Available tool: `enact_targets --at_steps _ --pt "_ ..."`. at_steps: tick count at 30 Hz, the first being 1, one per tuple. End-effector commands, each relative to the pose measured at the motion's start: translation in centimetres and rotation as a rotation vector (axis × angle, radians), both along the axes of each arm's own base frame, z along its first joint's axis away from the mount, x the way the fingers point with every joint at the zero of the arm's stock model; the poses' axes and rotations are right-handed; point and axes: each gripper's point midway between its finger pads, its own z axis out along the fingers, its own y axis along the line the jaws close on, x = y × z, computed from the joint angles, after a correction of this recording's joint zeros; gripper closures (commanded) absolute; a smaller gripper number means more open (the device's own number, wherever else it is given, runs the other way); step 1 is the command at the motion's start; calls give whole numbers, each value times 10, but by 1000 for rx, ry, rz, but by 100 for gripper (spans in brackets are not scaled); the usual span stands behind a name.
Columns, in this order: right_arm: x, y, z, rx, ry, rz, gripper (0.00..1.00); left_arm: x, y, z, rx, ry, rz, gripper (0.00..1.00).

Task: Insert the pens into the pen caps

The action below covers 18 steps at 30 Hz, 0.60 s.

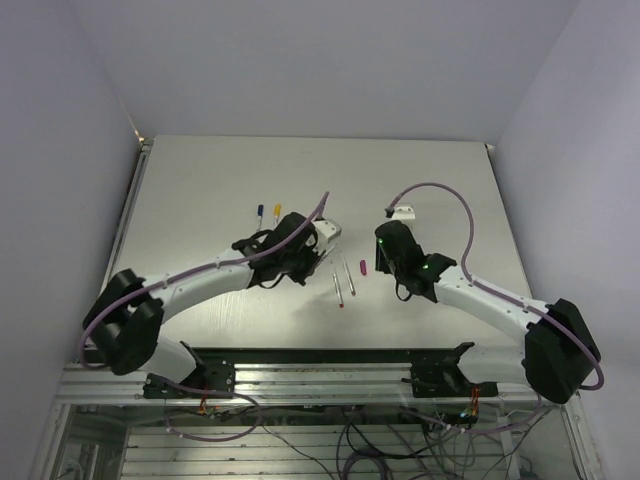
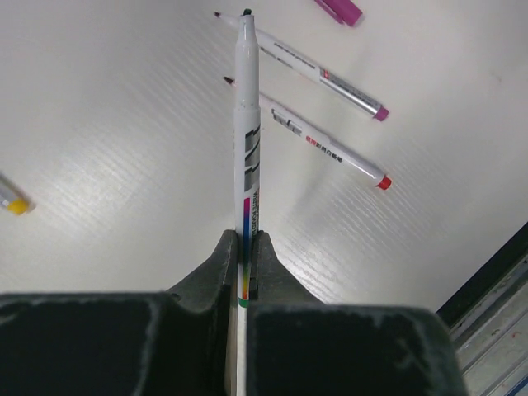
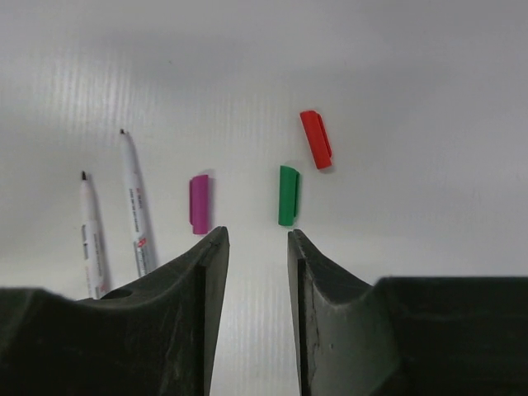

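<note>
My left gripper (image 2: 245, 239) is shut on a white pen (image 2: 247, 124) with a green end band, which sticks out above the table, tip away from me. Two more pens lie flat beyond it, one magenta-ended (image 2: 322, 74) and one red-ended (image 2: 322, 144). From above, these two pens (image 1: 342, 281) lie between the left gripper (image 1: 295, 255) and the right gripper (image 1: 388, 258). My right gripper (image 3: 253, 235) is open above the table with nothing between its fingers. Just ahead of it lie a green pen cap (image 3: 287, 195), a red cap (image 3: 316, 139) and a magenta cap (image 3: 199, 204).
A blue-ended piece (image 1: 258, 211) and a yellow-ended piece (image 1: 277, 211) lie behind the left gripper; the yellow one (image 2: 12, 200) shows at the left wrist view's edge. The table's near edge (image 2: 495, 272) with its metal rail lies to the right of the held pen.
</note>
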Motion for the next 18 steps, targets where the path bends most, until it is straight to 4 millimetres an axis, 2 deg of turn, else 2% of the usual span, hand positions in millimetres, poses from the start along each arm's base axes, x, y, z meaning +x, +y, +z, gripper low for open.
enact_targets --at_steps 1,6,8,18 --pt "2 0 -20 25 53 5 62 4 10 20 -85 -91 143 93" --pt "8 -3 -41 5 99 -6 58 -10 7 50 -318 -142 195 93" --pt "11 -4 -47 -8 109 -15 58 -17 6 55 -379 -141 202 93" --pt "24 -10 -69 -18 146 -55 60 -32 7 59 -408 -178 197 93"
